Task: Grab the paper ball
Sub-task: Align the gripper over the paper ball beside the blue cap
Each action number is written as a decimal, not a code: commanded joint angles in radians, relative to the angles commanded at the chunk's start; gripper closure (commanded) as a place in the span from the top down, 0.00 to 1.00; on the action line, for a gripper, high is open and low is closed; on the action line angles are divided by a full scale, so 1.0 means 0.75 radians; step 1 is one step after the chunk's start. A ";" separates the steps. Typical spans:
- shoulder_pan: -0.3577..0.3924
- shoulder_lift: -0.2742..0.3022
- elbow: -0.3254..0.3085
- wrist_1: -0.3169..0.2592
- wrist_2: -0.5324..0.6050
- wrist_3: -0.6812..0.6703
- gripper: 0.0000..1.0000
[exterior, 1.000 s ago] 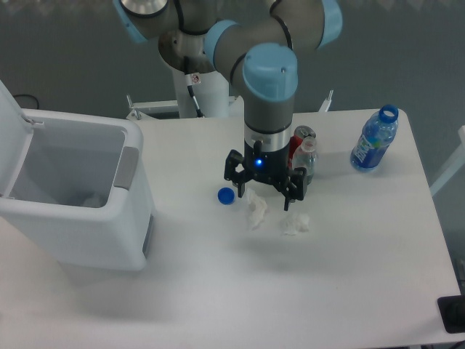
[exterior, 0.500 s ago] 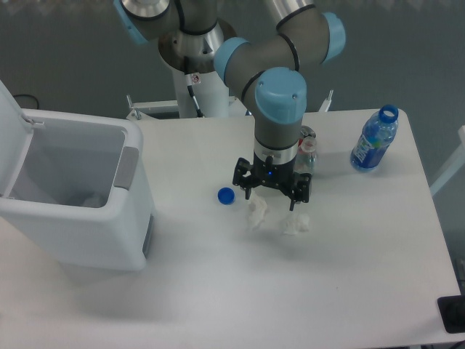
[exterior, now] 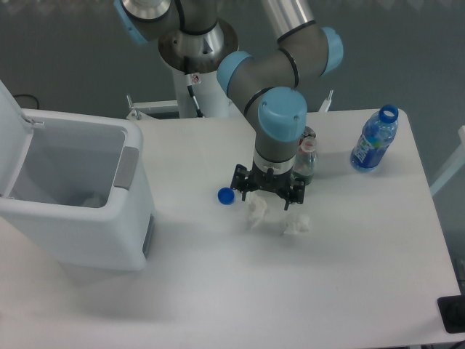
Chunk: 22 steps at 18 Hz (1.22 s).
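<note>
A UR5e arm's gripper [exterior: 267, 201], jaws spread open, hangs low over the white table [exterior: 349, 276], just above the paper ball [exterior: 256, 212], which lies loose on the tabletop beside a blue cap [exterior: 226, 195]. A rounder wad [exterior: 296, 225] sits just to the right, a small bottle [exterior: 306, 161] behind the arm, a blue bottle [exterior: 374, 139] farther right and a white bin [exterior: 80, 195] at left

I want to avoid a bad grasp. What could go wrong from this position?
1. The open hand hangs between two white wads; it might close on the rounder wad instead of the narrow paper ball.
2. The small bottle stands close behind the hand and could be knocked over.
</note>
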 joint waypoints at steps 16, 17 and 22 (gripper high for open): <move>-0.010 -0.043 -0.059 -0.008 0.094 -0.008 1.00; -0.010 -0.041 -0.061 -0.008 0.094 -0.010 1.00; -0.029 -0.059 -0.070 -0.006 0.090 -0.012 1.00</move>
